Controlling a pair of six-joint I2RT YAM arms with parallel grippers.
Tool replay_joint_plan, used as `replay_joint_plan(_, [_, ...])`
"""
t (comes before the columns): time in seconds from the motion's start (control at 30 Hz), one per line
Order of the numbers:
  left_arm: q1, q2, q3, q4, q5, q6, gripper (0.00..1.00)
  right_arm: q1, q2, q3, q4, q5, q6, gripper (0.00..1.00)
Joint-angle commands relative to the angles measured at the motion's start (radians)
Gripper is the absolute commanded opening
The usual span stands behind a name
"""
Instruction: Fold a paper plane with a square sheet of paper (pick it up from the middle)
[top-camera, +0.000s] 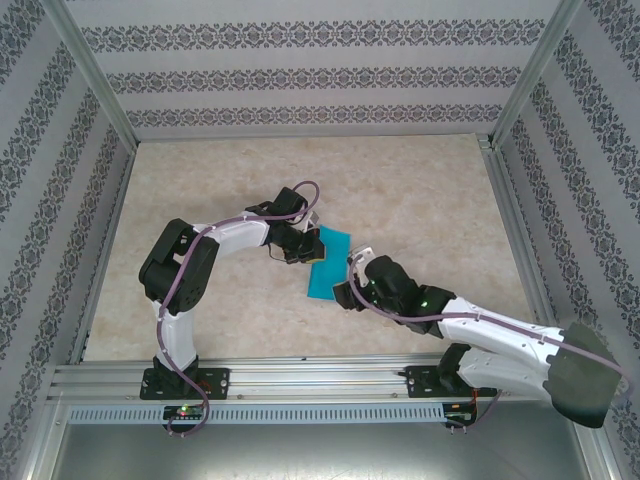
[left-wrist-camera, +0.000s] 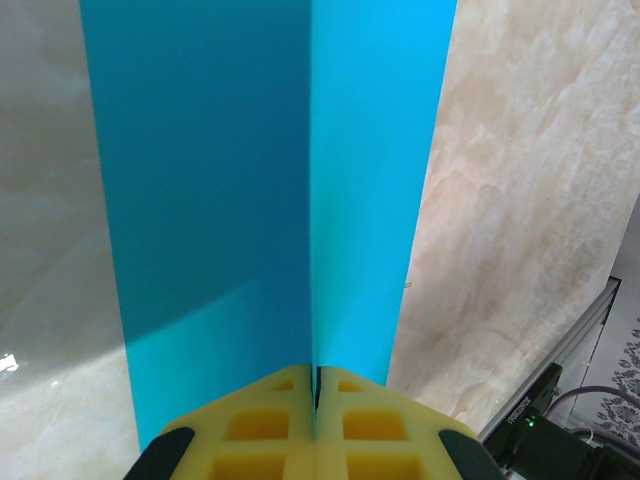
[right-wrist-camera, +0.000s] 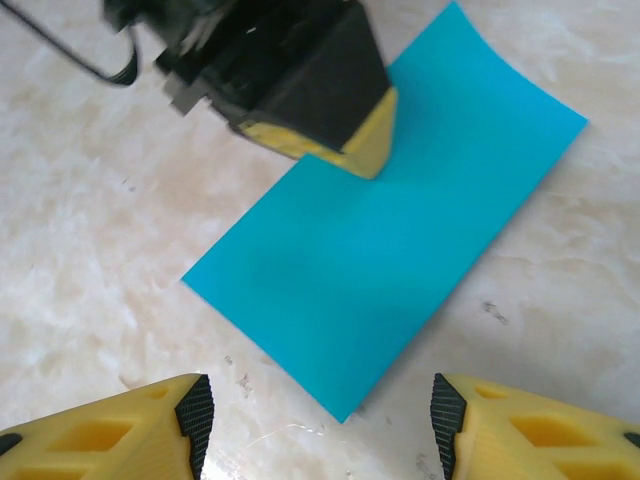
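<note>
The square sheet of paper (top-camera: 328, 262) is teal-blue and shows as a narrow rectangle on the marble table, at the centre of the top view. My left gripper (top-camera: 304, 250) is shut on the raised crease along its middle. In the left wrist view the yellow pads (left-wrist-camera: 280, 425) meet on the paper (left-wrist-camera: 220, 180), and a straight crease runs away from them. My right gripper (top-camera: 351, 276) is open just right of the sheet, well above the table. In the right wrist view its fingertips (right-wrist-camera: 195, 410) flank the near corner of the paper (right-wrist-camera: 390, 250) without touching it, and the left gripper (right-wrist-camera: 362, 150) sits beyond.
The marble tabletop (top-camera: 420, 190) is ringed by an aluminium frame (top-camera: 300, 372) and patterned walls. The left arm's elbow (top-camera: 180, 262) stands at the left, and the right arm (top-camera: 500, 340) lies along the front right.
</note>
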Motion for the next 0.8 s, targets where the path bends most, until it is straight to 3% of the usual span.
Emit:
replay_joint_plan(0.0, [-0.006, -0.016, -0.009, 0.0, -0.01, -0.015, 0.05, 0.04, 0.015, 0.004, 0.047, 0.068, -0.097, 0.62])
replay_joint_plan(0.57, [-0.006, -0.013, -0.008, 0.004, -0.007, -0.023, 0.05, 0.148, 0.073, 0.009, 0.045, 0.202, -0.131, 0.63])
replay_joint_plan(0.77, [-0.006, -0.012, -0.006, 0.0, -0.005, -0.022, 0.05, 0.182, 0.109, 0.017, 0.079, 0.196, -0.157, 0.64])
